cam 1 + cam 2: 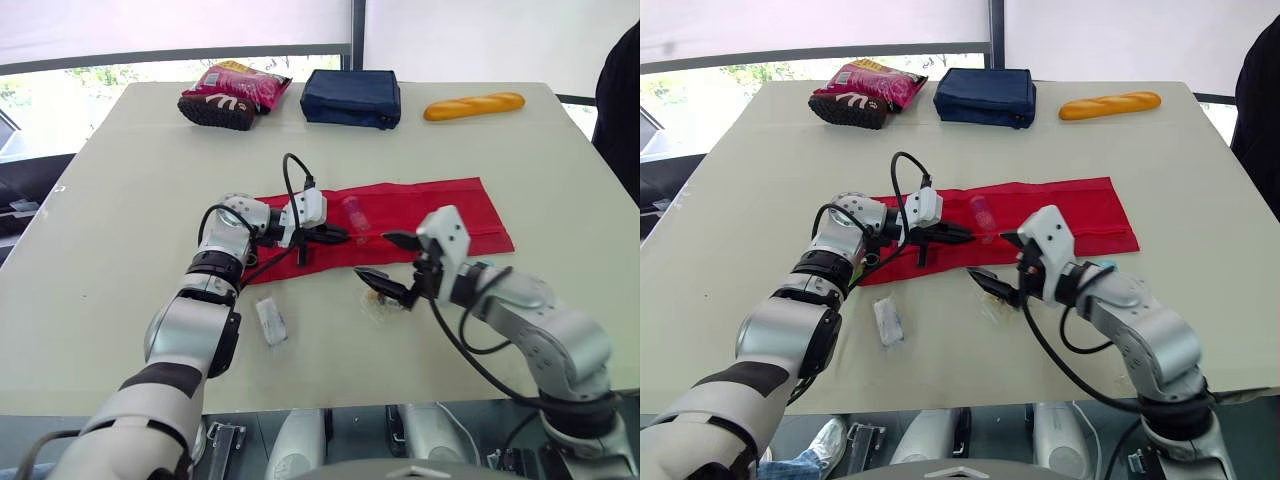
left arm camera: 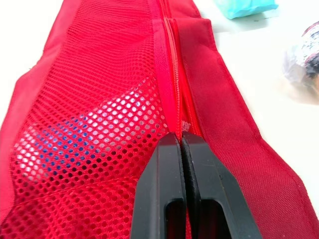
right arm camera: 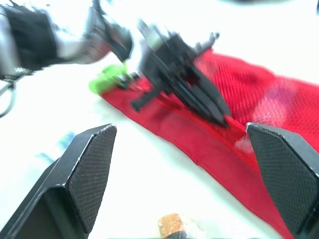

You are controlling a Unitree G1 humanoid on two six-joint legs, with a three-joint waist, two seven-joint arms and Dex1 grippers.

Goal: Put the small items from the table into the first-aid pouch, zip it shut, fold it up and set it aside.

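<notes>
The left hand (image 1: 328, 236) is seen pressed together on the zip (image 2: 169, 74) of the red pouch (image 1: 440, 210), a little left of the pouch's middle. Whether the zip pull itself is pinched cannot be told. The right hand (image 1: 384, 262) is held spread wide just off the pouch's near edge, above a small clear-wrapped item (image 1: 382, 303) lying on the counter (image 1: 120, 200). A small bottle (image 1: 353, 212) is seen resting inside the pouch, just beyond the left hand. A white packet (image 1: 271, 322) lies on the counter off the pouch's near-left corner, apart from both hands. Well beyond the pouch's far edge, a pink snack bag (image 1: 235, 90), a navy bag (image 1: 352, 97) and a bread loaf (image 1: 473, 105) are set in a row.

The pouch is spread flat and unfolded. Being thin cloth and mesh, it is judged light, soft and floppy, and likely to slide or bunch when tugged. It is best pinned at one end and drawn by the zip pull or taken by the hem. The wrapped item is judged light, crinkly and slippery, and best pinched across its middle.
</notes>
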